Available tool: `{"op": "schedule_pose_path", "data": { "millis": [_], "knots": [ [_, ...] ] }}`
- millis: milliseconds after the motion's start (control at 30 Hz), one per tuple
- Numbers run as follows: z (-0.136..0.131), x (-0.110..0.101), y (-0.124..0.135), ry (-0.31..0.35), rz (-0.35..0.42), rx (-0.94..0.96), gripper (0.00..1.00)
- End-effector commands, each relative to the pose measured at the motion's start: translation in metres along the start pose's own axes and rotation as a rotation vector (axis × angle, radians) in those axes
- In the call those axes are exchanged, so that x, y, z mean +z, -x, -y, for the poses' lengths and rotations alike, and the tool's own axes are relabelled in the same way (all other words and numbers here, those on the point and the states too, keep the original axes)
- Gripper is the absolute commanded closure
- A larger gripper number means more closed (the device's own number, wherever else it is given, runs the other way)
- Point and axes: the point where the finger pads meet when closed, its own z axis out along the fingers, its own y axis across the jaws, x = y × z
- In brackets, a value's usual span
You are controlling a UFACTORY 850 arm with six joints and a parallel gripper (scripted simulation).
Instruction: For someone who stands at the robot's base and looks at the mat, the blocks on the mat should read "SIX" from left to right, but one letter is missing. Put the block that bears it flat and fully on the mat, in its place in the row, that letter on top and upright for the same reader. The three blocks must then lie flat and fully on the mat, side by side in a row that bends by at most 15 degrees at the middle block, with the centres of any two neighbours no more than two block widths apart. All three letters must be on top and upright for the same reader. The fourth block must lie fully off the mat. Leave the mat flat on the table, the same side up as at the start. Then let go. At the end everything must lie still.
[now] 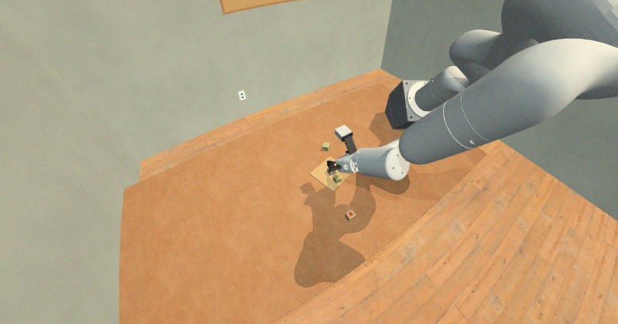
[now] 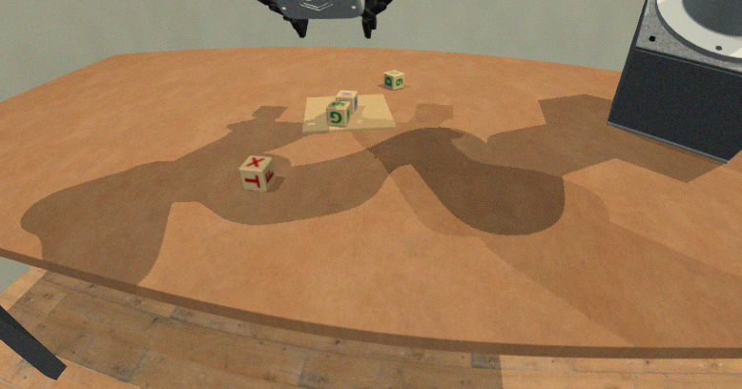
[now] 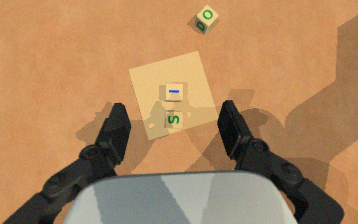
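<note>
Open hand [image 1: 332,166] [image 2: 336,34] [image 3: 174,113] above the mat [image 1: 318,174] [image 2: 376,107] [image 3: 152,75], red X block [image 1: 350,214] [image 2: 256,173] off it on the tabletop [image 1: 207,235] [image 2: 441,282] [image 3: 70,45], seen from top and outside but outside the wrist view, which clearly shows blue I block [image 2: 346,101] [image 3: 174,92] beside green S block [image 1: 337,178] [image 2: 339,113] [image 3: 173,119].

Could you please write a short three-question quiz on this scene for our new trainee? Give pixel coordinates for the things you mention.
1. Multiple choice: Which letter is on top of the block [image 1: 349,214] [image 2: 256,173] with a red T on one side?
a) O
b) X
c) S

2. True or false: The pincer [image 1: 331,166] [image 2: 335,34] [image 3: 174,113] is shut on the block marked I [image 2: 346,101] [image 3: 174,92].

3. Fill in the blank: On the mat [image 1: 322,173] [image 2: 376,107] [image 3: 147,80], the top of the block beside the I block shows the letter ___ in green.

Key: 1. b; 2. False; 3. S
</note>
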Motion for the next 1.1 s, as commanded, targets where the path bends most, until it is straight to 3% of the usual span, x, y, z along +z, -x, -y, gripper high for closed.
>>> {"op": "schedule_pose_path", "data": {
  "millis": [0,167,233,1067],
  "knots": [
    [0.001,0.002,-0.003,-0.001,-0.001,0.001,0.00],
    [-0.001,0.031,-0.030,-0.001,-0.001,0.001,0.00],
    [-0.001,0.034,-0.032,-0.001,0.000,0.001,0.00],
    [-0.001,0.034,-0.033,0.000,0.000,0.001,0.00]
  ]
}}
